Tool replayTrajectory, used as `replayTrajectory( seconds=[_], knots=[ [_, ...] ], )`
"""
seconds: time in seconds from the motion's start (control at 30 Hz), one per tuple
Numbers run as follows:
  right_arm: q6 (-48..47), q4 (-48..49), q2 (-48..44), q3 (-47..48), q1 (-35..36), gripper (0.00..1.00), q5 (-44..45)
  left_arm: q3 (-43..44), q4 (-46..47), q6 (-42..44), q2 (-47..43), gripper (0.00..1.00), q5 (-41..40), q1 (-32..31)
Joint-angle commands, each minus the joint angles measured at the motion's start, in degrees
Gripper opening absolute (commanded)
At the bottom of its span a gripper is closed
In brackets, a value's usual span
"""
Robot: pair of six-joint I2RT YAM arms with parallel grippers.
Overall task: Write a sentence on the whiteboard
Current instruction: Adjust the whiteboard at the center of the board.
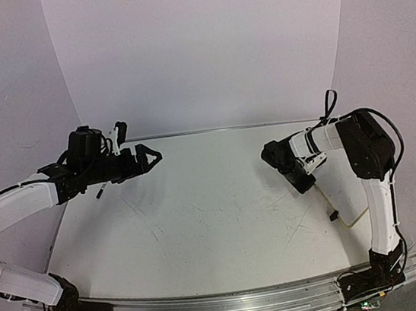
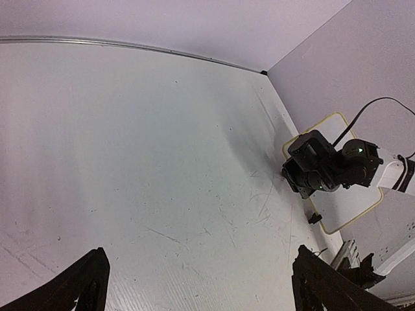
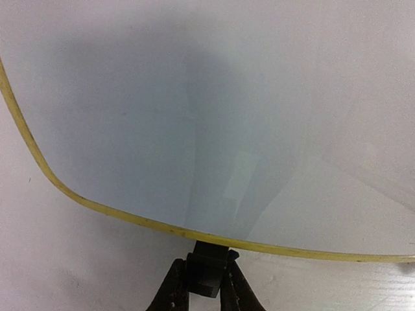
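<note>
At the whiteboard (image 3: pixel 227 129) rim, right hand (image 3: pixel 206 280) pinches its black clip (image 3: pixel 208 258).

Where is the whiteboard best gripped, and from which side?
By a black clip foot on its long edge, coming in from outside that edge, low along the table. The whiteboard lies flat, so its thin yellow rim offers little to pinch; the foot is a blocky tab that narrow jaws can likely squeeze.
</note>
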Motion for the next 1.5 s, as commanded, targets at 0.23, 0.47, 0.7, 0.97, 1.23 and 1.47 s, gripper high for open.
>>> replayTrajectory(
  seconds=[0.23, 0.47, 0.7, 0.97, 1.23, 1.47],
  knots=[
    [-23.0, 20.3, 0.6, 0.7, 10.4, 0.17, -6.2, -1.0, 2.8, -0.6, -1.5, 0.99, -1.4, 0.0],
    [-36.5, 28.0, 0.2, -0.4, 16.2, 0.21, -10.5, -2.2, 2.8, -0.9, -1.7, 1.0, -3.3, 0.0],
    [-50.6, 34.8, -2.0, -3.0, 21.9, 0.21, -16.4, -2.6, 2.8, -2.0, -1.8, 0.99, -5.1, 0.0],
    [-48.5, 29.2, -8.5, -6.6, 22.8, 0.48, -6.0, -3.2, 3.2, -3.9, -0.7, 0.99, -5.7, 0.0],
    [-36.9, 24.4, -6.3, -4.0, 14.3, 0.95, -4.2, -0.7, 3.5, -2.9, 1.3, 1.0, -3.4, -0.2],
    [-26.5, 19.8, -0.1, 3.2, 11.1, 0.85, -3.0, -1.1, 3.6, -2.3, 0.0, 0.99, -3.2, -0.1]
  ],
)
